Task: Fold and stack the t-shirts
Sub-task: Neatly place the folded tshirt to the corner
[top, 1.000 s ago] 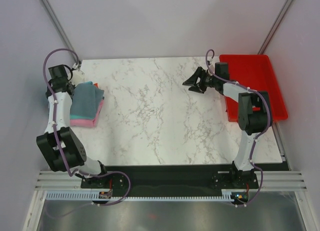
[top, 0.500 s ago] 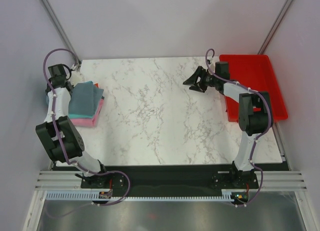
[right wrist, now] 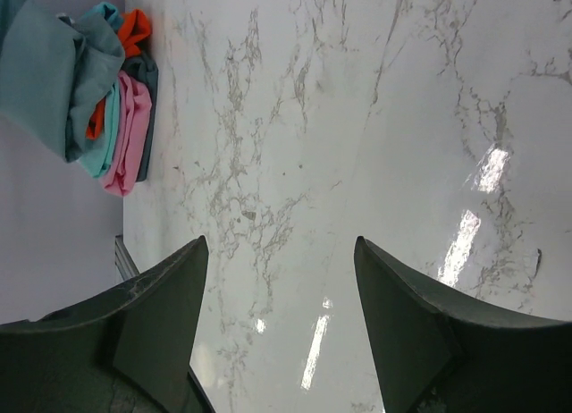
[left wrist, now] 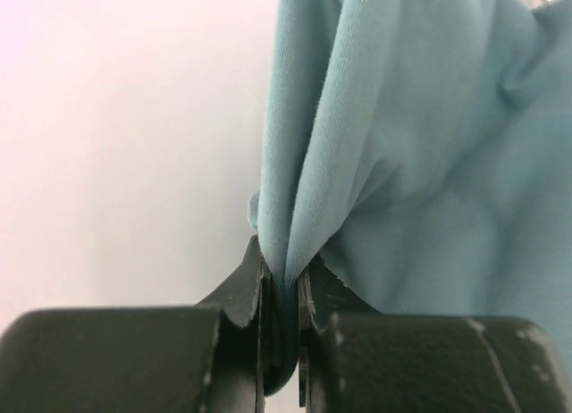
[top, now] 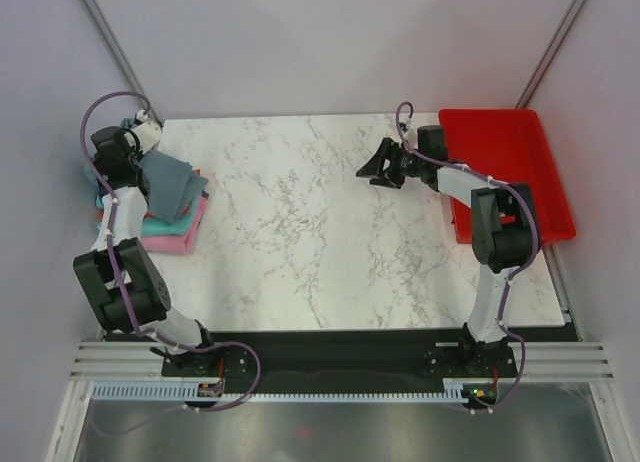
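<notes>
Left wrist view alone shows the grip: the left gripper [left wrist: 281,283] has its jaws pressed together on a pinched fold of the slate grey-blue shirt [left wrist: 402,163], whose cloth spreads upward and to the right in the frame. Top external view gives the place instead: that shirt is raised at the far left corner of the table [top: 300,242] and runs slantwise from the gripper toward the near right, draping over the folded stack [top: 165,234]. Right wrist view picks out the layers, orange shirt [right wrist: 134,29], teal shirt [right wrist: 100,149] and pink shirt [right wrist: 132,131], which the overhead view partly hides. The stack's long axis follows the table's left edge, right against it. The right gripper [top: 375,164] hovers over the marble with fingers spread wide, holding nothing, near the red tray [top: 520,142] at the far right; a broad stretch of marble separates it from the stack
</notes>
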You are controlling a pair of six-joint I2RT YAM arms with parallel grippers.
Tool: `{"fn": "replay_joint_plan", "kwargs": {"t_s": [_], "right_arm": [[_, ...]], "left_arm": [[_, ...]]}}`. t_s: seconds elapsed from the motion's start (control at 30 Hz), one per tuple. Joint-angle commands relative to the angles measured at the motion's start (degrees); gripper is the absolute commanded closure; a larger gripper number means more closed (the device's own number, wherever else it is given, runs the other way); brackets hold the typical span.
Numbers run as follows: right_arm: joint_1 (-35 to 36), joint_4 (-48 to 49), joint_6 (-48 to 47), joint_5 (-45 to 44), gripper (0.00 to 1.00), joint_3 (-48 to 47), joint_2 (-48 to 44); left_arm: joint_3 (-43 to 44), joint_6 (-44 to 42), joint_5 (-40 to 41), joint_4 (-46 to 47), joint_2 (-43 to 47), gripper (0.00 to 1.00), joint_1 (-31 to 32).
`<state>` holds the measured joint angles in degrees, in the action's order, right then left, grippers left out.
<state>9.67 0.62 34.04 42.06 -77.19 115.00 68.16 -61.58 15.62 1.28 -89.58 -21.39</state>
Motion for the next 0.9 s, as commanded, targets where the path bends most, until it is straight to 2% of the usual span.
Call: {"fn": "replay_joint_plan", "kwargs": {"t_s": [0.0, 0.2, 0.53, 0.87], "right_arm": [[0.87, -0.27, -2.31, -0.75, 0.25, -1.83, -1.89], [1.14, -0.54, -3.98, -1.46, 0.25, -2.09, -2.41], [1.14, -2.29, -4.51, -2.16, 0.25, -2.61, -1.62], [1.23, -2.29, -4.25, -2.16, 0.25, -3.41, -0.83]], "left_arm": [[0.92, -3.11, -3.58, 20.16, -0.59, 0.98, 0.12], [5.23, -3.11, -3.58, 20.08, -3.41, 0.98, 0.21], [1.19, 0.06, -1.2, 17.0, -1.92, 0.98, 0.21], [0.04, -0.64, -1.11, 16.3, -0.68, 0.98, 0.21]]}}
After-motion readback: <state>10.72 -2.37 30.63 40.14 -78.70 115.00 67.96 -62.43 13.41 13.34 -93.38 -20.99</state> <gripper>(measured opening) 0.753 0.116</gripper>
